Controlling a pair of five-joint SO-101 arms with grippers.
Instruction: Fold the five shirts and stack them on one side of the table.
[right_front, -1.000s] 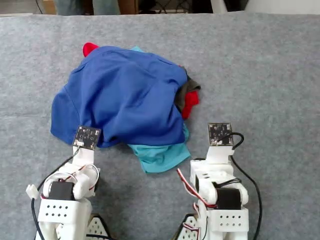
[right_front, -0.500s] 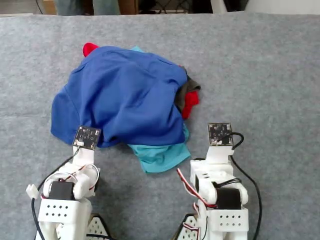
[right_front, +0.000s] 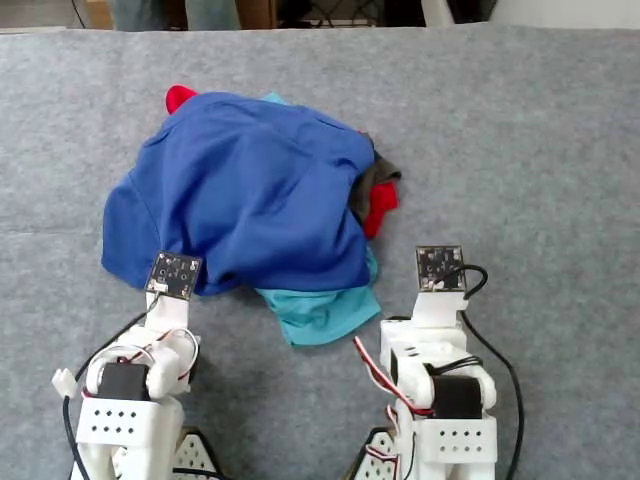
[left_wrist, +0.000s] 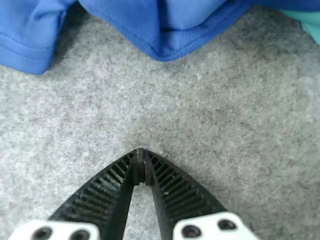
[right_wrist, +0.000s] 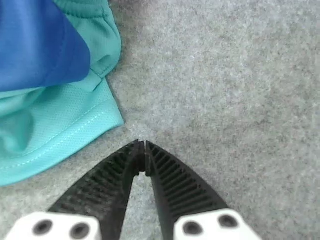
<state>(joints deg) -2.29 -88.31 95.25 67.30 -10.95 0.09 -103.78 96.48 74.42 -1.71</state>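
- I hold my left gripper (left_wrist: 140, 161) pressed together and empty; the blue shirt (left_wrist: 170, 27) lies just ahead, not yet picked.
- My right gripper (right_wrist: 141, 155) is likewise closed, with the teal shirt (right_wrist: 50, 127) just beside it.

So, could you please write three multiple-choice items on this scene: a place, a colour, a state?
1. Where is the teal shirt? A. Partly under the blue shirt. B. Atop the pile. C. Lying alone.
2. Topmost shirt's colour? A. Red. B. Blue. C. Grey.
3. The left hand and right hand are? A. Wide open. B. Shut on cloth. C. Shut, empty.
A: teal pokes out beneath blue. B: blue covers the heap. C: fingertips meet over bare table.
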